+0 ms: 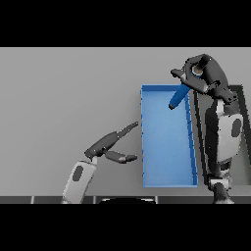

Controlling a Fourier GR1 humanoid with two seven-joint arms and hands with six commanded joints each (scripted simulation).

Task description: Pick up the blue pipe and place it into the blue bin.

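The blue pipe hangs tilted over the far right corner of the blue bin, its lower end pointing down into the bin. My right hand is shut on the pipe's upper end, above the bin's far right rim. The right arm reaches up along the bin's right side. My left hand is open just left of the bin, fingers stretched toward its left wall, holding nothing.
The bin stands right of the table's middle, long side running away from me. A dark grey bin stands on the table beneath the right arm, partly hidden by it.
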